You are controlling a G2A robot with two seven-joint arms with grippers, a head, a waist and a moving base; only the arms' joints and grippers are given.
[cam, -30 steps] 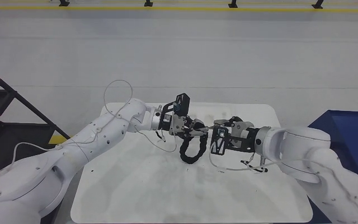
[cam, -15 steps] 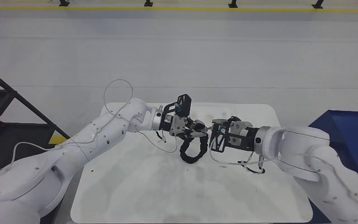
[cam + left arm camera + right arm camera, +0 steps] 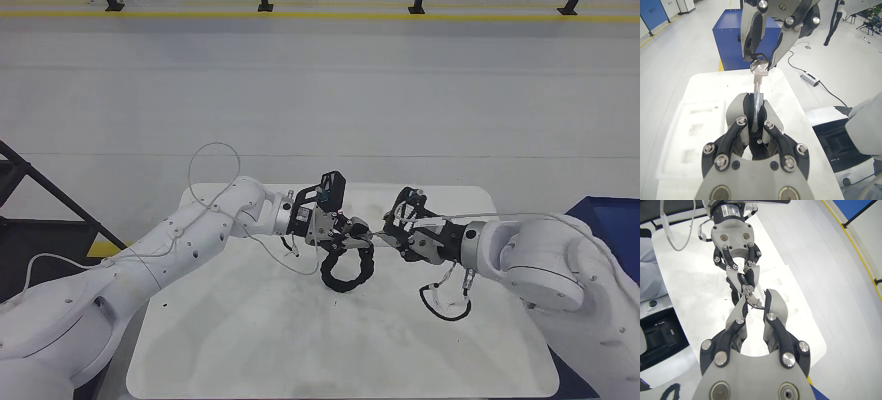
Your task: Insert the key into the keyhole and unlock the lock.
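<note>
The two arms meet nose to nose above the white table (image 3: 300, 340), over its middle and a little toward the 12 o'clock edge. The left gripper (image 3: 755, 100) comes in from between 9 and 10 o'clock. It is clamped on the cable lock (image 3: 757, 108), with a finger pressed on each side of the chrome cylinder, which points toward 3 o'clock. The lock's black cable loop (image 3: 345, 272) hangs from it toward 6 o'clock, low over the tabletop (I can't tell whether it touches). The right gripper (image 3: 758, 63) comes in from about 4 o'clock and pinches the flat head of the silver key (image 3: 758, 75) between its fingertips. The key's blade runs straight into the keyhole at the cylinder's end, with part of the blade bare between head and cylinder. A white foam tray (image 3: 674, 136) with square recesses lies on the table, on the 12 o'clock side of the grippers.
</note>
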